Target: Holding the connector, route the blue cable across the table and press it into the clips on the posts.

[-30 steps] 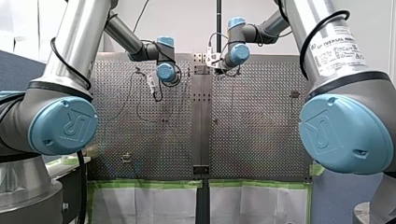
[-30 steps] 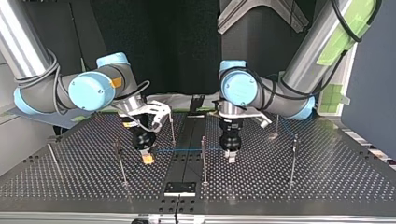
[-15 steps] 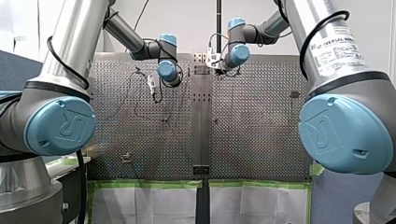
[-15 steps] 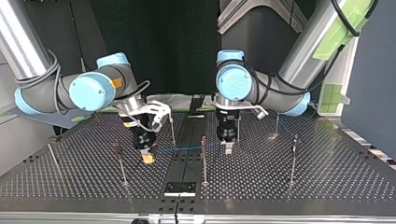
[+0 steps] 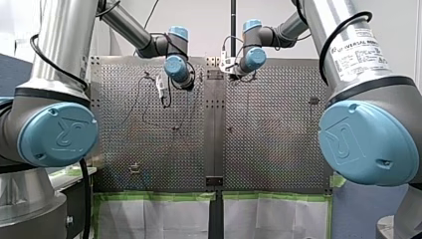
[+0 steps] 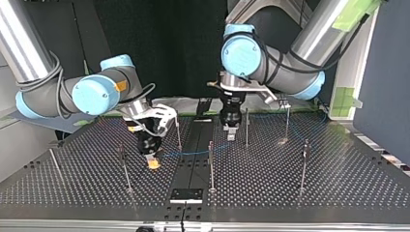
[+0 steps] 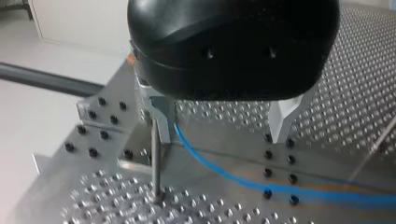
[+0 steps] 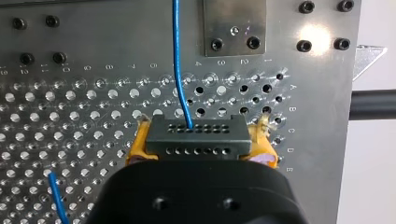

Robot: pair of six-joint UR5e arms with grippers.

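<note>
Blue cable [image 6: 191, 153] runs low over the metal surface [image 6: 314, 188] full of holes, between two claws.
My right claw [image 8: 199, 154] is shut tight on the dark connector [image 8: 196, 137] with its yellow pads [image 8: 134, 153], and the cable comes out of it. My left claw [image 7: 223, 128] is wide open and holds nothing. The cable passes between its fingers, close to one, by a thin post [image 7: 155, 163]. More posts [image 6: 211, 166] stand up straight. The room is bright. Green tape [image 5: 159, 196] lines the surface's edge.
</note>
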